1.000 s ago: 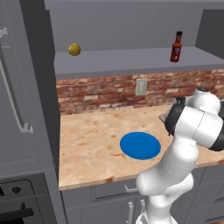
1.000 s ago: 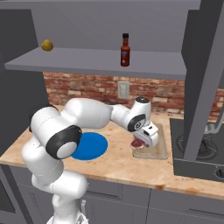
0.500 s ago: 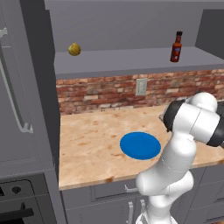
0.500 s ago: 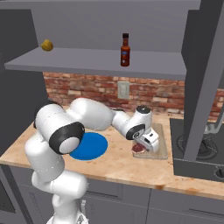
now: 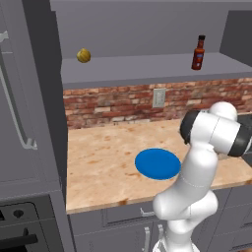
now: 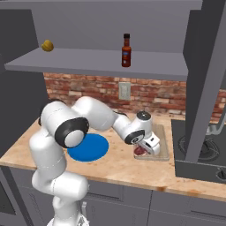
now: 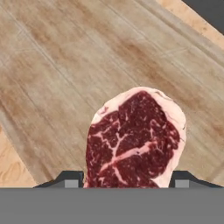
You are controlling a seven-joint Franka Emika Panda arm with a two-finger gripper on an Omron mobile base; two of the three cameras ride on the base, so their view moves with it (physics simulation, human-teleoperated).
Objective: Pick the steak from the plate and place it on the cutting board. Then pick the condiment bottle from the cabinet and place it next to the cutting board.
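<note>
In the hand view the steak (image 7: 135,140), red with white marbling, sits between my gripper's (image 7: 127,183) fingertips (image 7: 72,181), close over the wooden cutting board (image 7: 65,65). The gripper is shut on the steak. Seen from the right base, the gripper (image 6: 148,148) is low over the near end of the cutting board (image 6: 163,140) with the steak (image 6: 141,152) under it. The blue plate (image 6: 88,147) lies bare to the left on the counter; it is the same plate (image 5: 157,163) in the left base view. The condiment bottle (image 6: 126,50) stands upright on the cabinet shelf (image 6: 88,64).
A yellowish round fruit (image 6: 47,45) rests at the shelf's left end. A dark stovetop (image 6: 198,154) and a tall grey column (image 6: 203,79) lie just right of the board. A tall grey handled unit (image 5: 24,98) borders the counter's left side.
The hand has come down with the steak toward the near end of the cutting board. The grip on the steak has stayed the same.
</note>
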